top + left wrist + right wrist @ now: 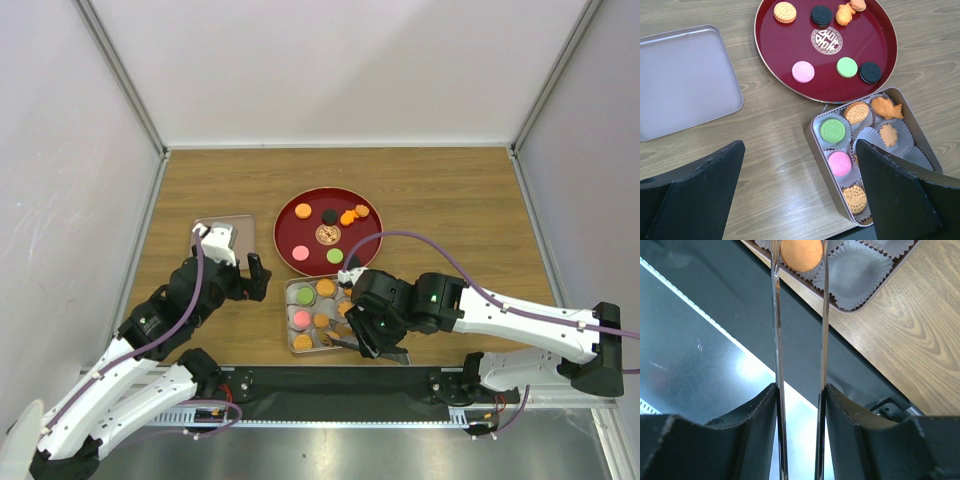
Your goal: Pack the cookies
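1. Over the near right corner of the square tin (288,315), in the top view, the right gripper (370,338) is hanging low. The cookies (303,210) are lying in two places: some in the tin, the rest on the red tray (300,232) just beyond the tin's far edge. The flat lid (243,232) is resting off to the tin's far left, and the left gripper (256,278) is hovering between lid and tin.

2. To the left of the tin, in the left wrist view, the left gripper's fingers (695,195) are standing spread wide, with the wooden table (775,150) and part of the tin between them. Inside the tin, a green cookie (832,131), a pink cookie (839,163) and several orange ones are sitting in pale paper cups (875,137). Beyond the tin, the tray is carrying pink, green, black and orange cookies.

3. At the tin's edge, in the right wrist view, the right gripper's fingers (740,440) are pressing on a pair of thin metal tongs (776,340) — clamped on the blades from both sides. The tongs' tips are pinching a round orange cookie (801,252) over a paper cup. Whether it is touching the cup, I cannot tell. A black base plate (700,315) is lying just beside the tin's near edge.
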Motion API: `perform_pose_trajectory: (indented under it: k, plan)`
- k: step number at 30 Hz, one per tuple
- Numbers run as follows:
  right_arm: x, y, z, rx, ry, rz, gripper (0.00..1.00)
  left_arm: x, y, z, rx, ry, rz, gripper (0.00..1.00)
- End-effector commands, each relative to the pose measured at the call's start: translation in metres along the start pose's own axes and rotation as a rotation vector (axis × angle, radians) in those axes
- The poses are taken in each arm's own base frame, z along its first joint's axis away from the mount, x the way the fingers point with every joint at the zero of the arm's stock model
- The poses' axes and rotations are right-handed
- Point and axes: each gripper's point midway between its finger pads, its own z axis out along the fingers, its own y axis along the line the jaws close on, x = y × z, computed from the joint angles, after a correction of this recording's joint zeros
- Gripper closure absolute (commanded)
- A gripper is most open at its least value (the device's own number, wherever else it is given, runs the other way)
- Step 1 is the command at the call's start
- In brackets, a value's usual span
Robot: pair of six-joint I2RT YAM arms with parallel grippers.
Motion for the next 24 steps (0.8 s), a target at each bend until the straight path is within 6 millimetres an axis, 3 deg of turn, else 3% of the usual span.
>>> perform_pose_trajectory:
  k: [1,19,24]
  plan:
    - [-0.008,0.007,-0.003,-0.019,-0.032,-0.007,0.54,-0.010,-0.004,-0.003,0.015,-0.032,-0.008,0.00]
    - [-0.011,0.008,-0.005,-0.019,-0.039,-0.009,0.52,-0.010,-0.004,-0.003,0.015,-0.032,-0.008,0.00]
    - [-0.023,0.013,-0.017,-0.033,-0.089,-0.016,0.52,-0.009,-0.003,-0.002,0.014,-0.028,-0.007,0.00]
